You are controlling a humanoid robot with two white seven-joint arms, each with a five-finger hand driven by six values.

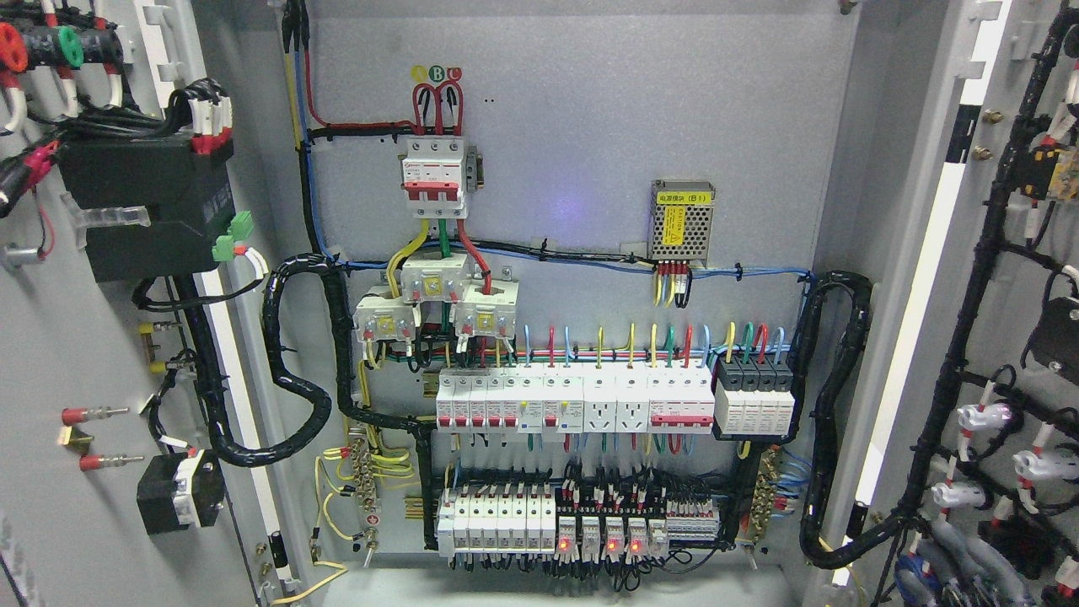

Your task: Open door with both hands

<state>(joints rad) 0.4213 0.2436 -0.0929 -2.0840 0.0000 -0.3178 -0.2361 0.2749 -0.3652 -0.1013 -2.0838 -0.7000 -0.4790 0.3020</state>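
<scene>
Two grey metal cabinet doors [84, 472] [1003, 253] are hanging wide open either side of the wired grey backplate [590, 126]; can't tell either robot hand's state, neither's showing.

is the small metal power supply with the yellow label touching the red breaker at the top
Apart. The head view shows bare grey back panel between the power supply and the red breaker.

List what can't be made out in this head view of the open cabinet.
- Robot's hands and arms: none shows in the head view, so their state is unknown.
- Left door: cut off by the left edge; its outer face and handle are out of sight.
- Right door: cut off by the right edge likewise.
- Main breaker print: too small to read.
- Yellow label on the power supply: too small to read.
- Relay row: wiring hides the terminals.
</scene>
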